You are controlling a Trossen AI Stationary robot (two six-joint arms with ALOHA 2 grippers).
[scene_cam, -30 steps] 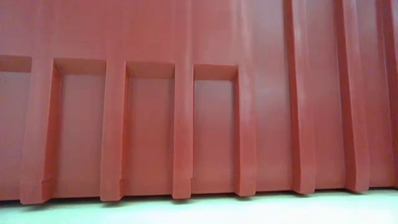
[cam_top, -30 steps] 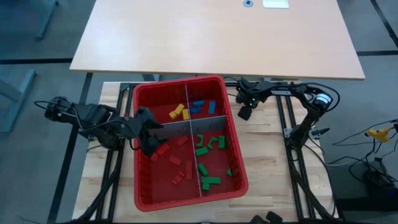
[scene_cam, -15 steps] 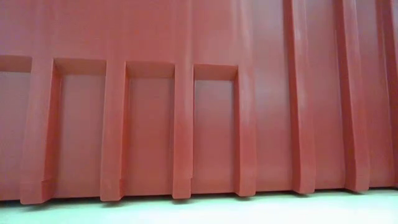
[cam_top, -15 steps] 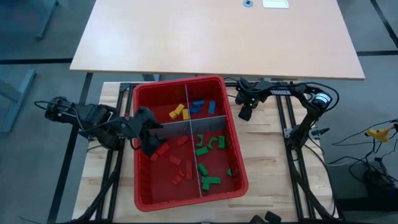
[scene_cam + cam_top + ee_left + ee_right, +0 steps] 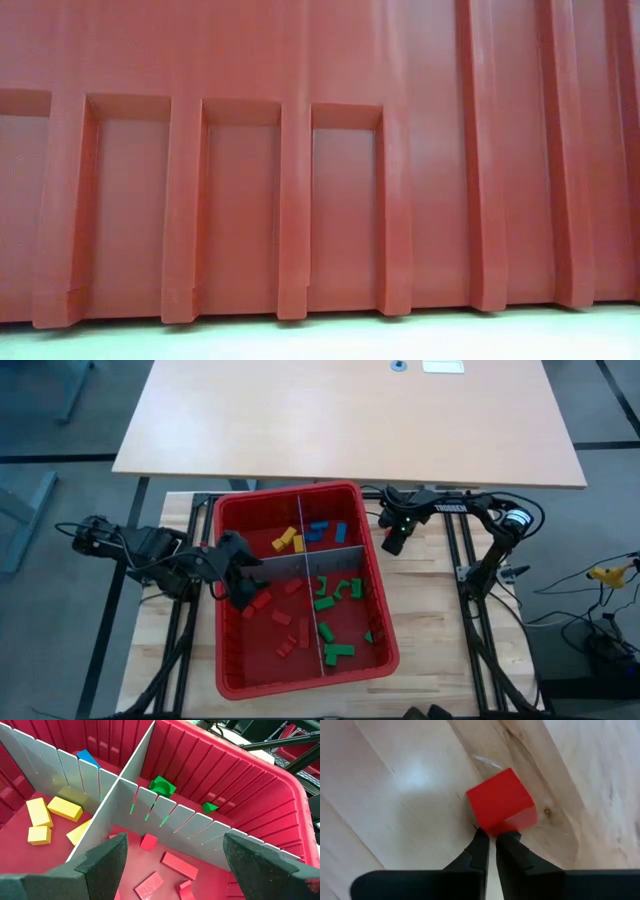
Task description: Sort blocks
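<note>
Right gripper (image 5: 491,839) over bare wood beside the red bin (image 5: 372,520), fingers nearly closed just short of a red block (image 5: 501,800), left gripper (image 5: 172,851) wide open, empty, inside the bin.

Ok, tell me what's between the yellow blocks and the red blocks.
A grey divider panel stands between the yellow blocks and red blocks, clearest in the left wrist view.

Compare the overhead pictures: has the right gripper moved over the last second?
Yes, slightly. In the high view the right gripper has drifted a little toward the red bin's right wall, staying outside it over the wooden table.
</note>
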